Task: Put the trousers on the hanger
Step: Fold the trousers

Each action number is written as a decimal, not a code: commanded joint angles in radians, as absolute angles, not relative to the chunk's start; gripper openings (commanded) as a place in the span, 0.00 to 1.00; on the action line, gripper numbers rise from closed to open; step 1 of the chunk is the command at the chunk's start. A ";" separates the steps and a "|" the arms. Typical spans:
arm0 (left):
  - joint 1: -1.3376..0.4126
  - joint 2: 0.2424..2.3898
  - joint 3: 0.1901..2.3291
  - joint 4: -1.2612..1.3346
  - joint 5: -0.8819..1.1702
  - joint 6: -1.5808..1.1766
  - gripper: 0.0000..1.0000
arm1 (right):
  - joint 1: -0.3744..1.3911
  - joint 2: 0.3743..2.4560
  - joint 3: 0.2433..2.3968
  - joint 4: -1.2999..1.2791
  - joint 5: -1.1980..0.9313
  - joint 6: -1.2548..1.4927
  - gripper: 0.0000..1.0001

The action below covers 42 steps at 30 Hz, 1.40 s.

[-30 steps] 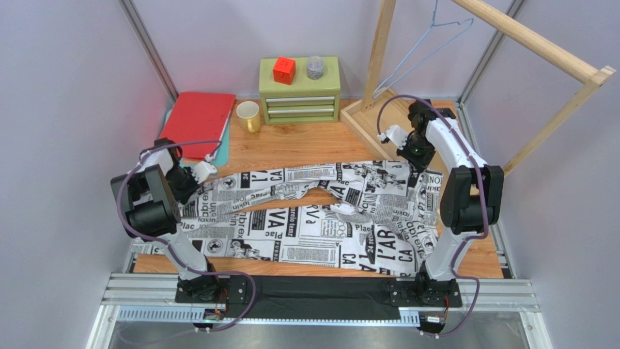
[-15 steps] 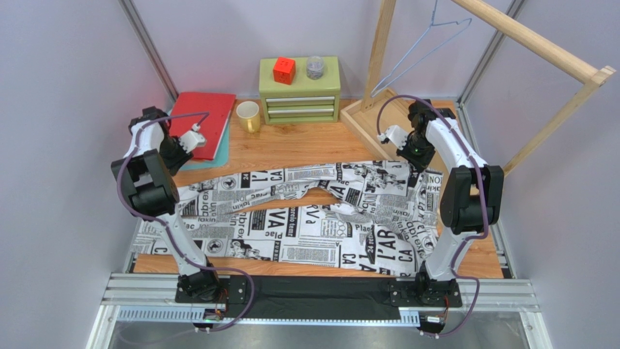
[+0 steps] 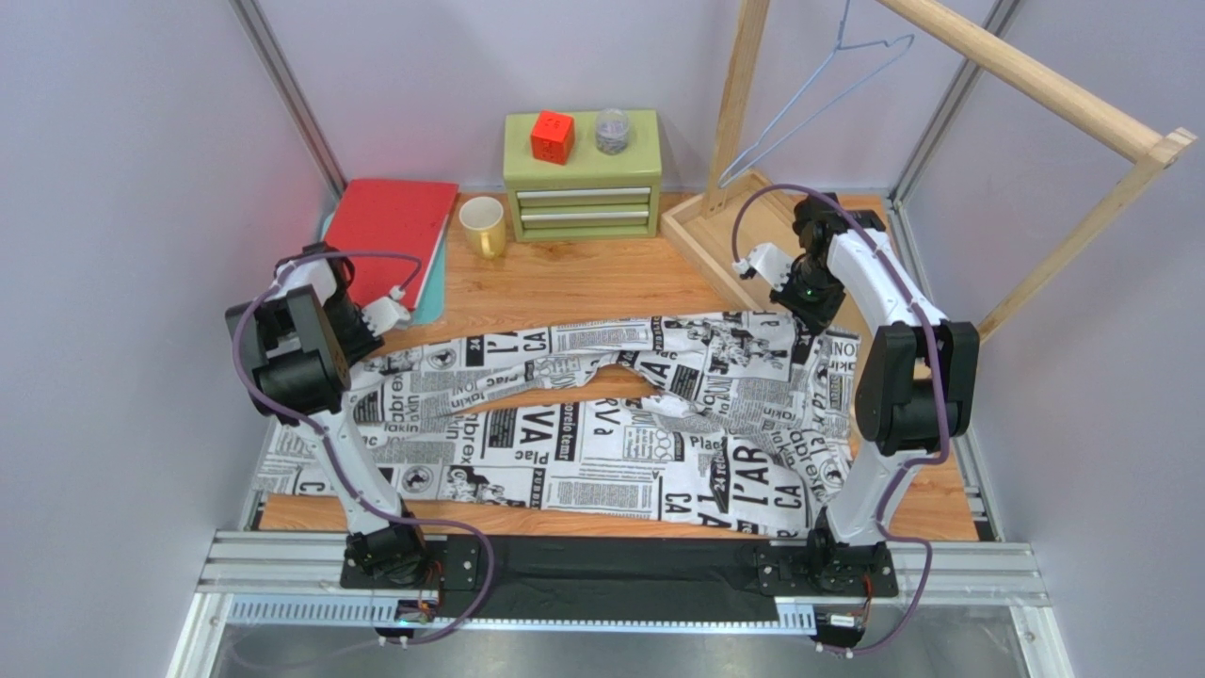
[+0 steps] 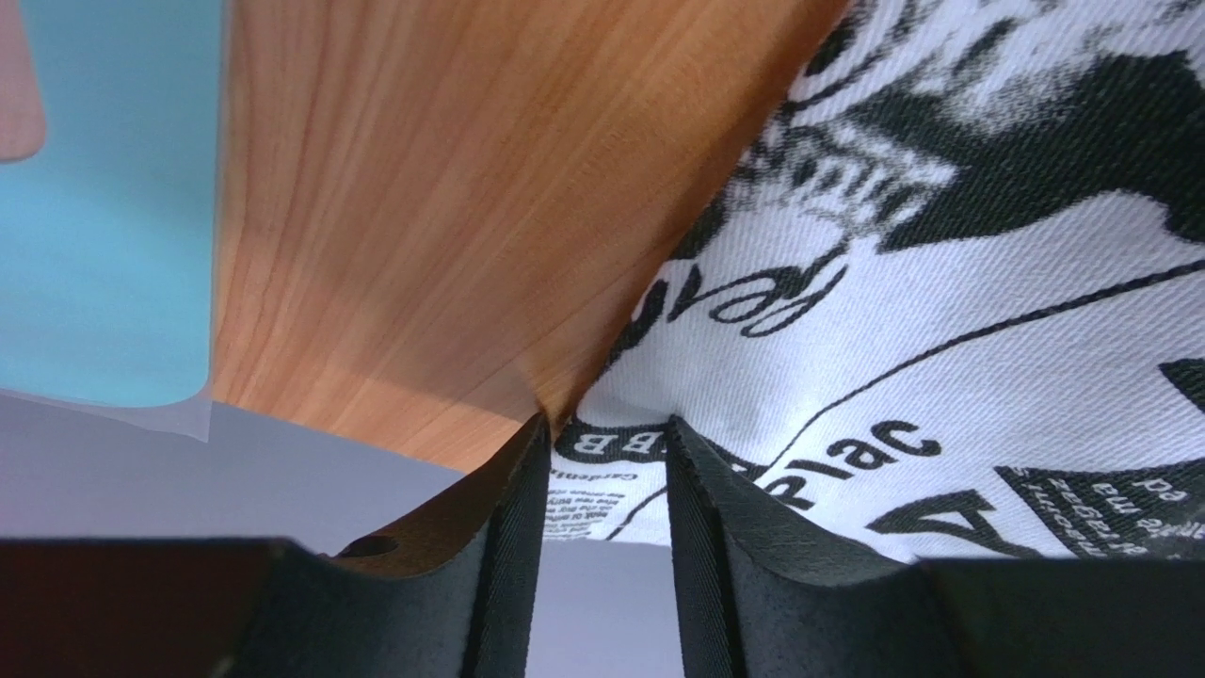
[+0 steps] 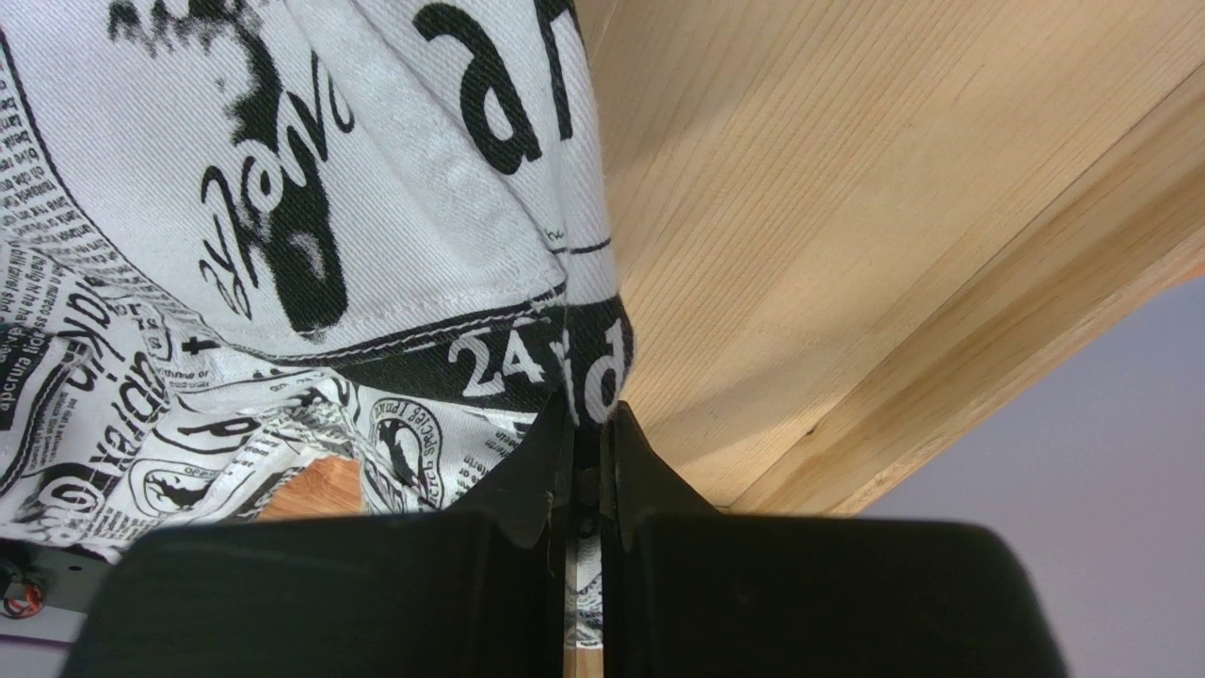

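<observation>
Parted claw [image 4: 606,427] astride trousers [image 4: 990,283] edge

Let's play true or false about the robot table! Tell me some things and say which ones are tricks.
1. The trousers lie spread out on the table. True.
2. The hanger lies on the table. False: it hangs on the wooden rack.
3. The right gripper is shut on the trousers' edge. True.
4. The mug stands on top of the green drawer chest. False: it stands on the table beside it.
</observation>
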<state>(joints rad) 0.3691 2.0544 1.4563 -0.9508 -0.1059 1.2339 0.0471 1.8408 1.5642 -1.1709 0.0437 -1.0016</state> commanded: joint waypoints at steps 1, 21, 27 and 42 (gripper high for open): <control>0.376 2.080 1.402 -0.856 -0.127 1.279 0.41 | 0.038 1.824 1.565 -1.147 0.060 -1.020 0.00; 0.400 1.770 1.517 -0.577 0.032 1.063 0.00 | 0.022 1.643 1.663 -1.115 -0.058 -0.969 0.00; 0.513 1.589 1.343 -0.529 0.161 1.077 0.00 | 0.009 1.442 1.462 -1.107 -0.133 -1.028 0.00; 0.908 1.351 0.714 -0.499 0.381 1.506 0.00 | 0.009 0.815 0.712 -1.336 -0.155 -1.382 0.00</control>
